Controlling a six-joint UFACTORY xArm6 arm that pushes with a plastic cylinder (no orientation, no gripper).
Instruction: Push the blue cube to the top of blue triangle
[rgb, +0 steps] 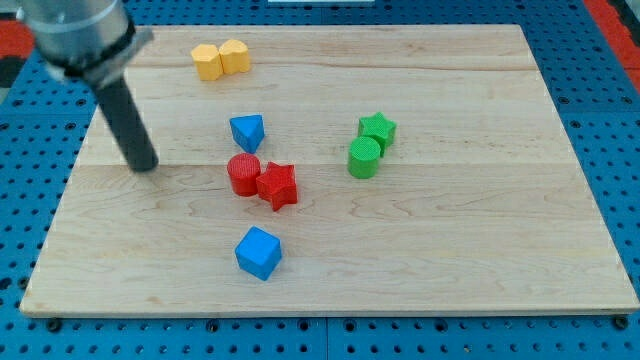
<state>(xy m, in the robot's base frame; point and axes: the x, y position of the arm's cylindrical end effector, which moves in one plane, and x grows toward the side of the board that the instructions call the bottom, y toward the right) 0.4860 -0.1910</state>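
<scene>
The blue cube (259, 252) lies on the wooden board toward the view's bottom, left of centre. The blue triangle (247, 131) lies above it, higher on the board, with a red cylinder (242, 173) and a red star (277, 185) touching each other between the two blue blocks. My tip (145, 166) rests on the board at the view's left, well left of the red cylinder and the blue triangle and up-left of the blue cube. It touches no block.
Two yellow blocks (221, 60) sit side by side near the board's top edge. A green star (377, 129) and a green cylinder (364, 157) touch each other right of centre. The board (480, 260) lies on a blue pegboard surface.
</scene>
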